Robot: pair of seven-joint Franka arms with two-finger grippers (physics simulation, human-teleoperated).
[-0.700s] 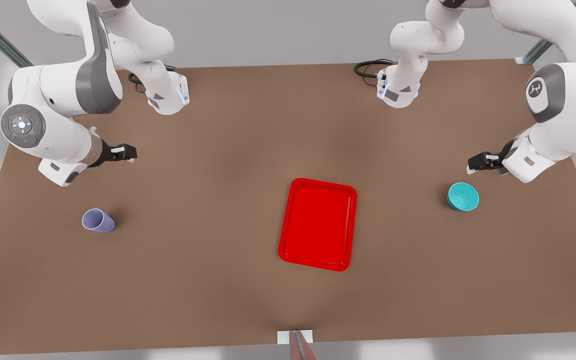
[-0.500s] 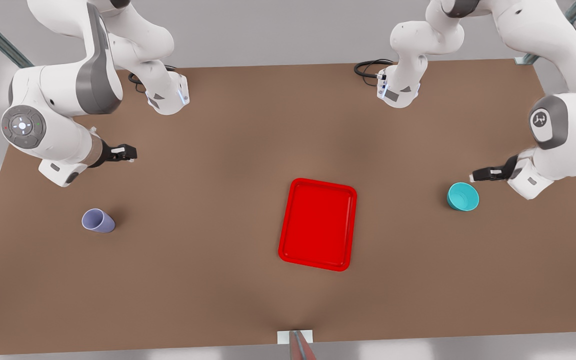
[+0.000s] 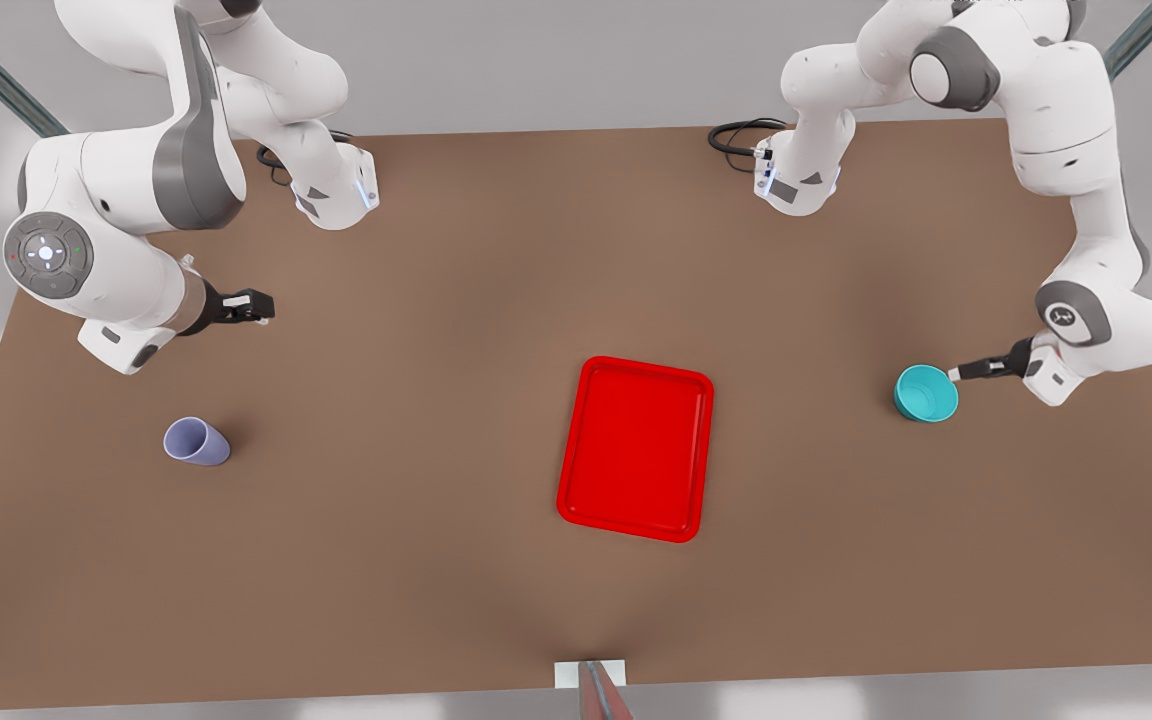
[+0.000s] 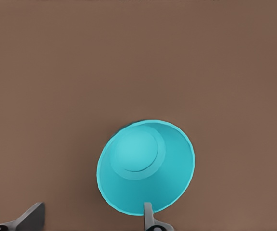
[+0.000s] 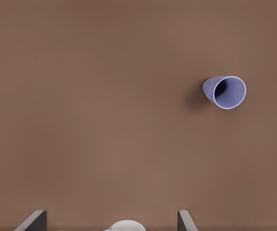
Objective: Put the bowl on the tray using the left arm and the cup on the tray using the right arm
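L claw [image 3: 958, 373] spread apart at the bowl [image 3: 926, 392] rim, front view's right; straddle the wall, drop lower, then pinch. R claw [image 3: 261, 305] apart, waits well off cup [image 3: 196, 441]. Tray [image 3: 635, 449] mid bench [image 3: 456, 300], nothing on it.

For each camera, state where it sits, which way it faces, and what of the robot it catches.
Front view: high above the table, looking down at the tray, both arms and their bases.
Left wrist view: on the left arm, looking down past two fingertips at the bowl; left gripper open.
Right wrist view: on the waiting right arm, with the cup farther off; right gripper open.
Shared: front and left wrist views both show the bowl.
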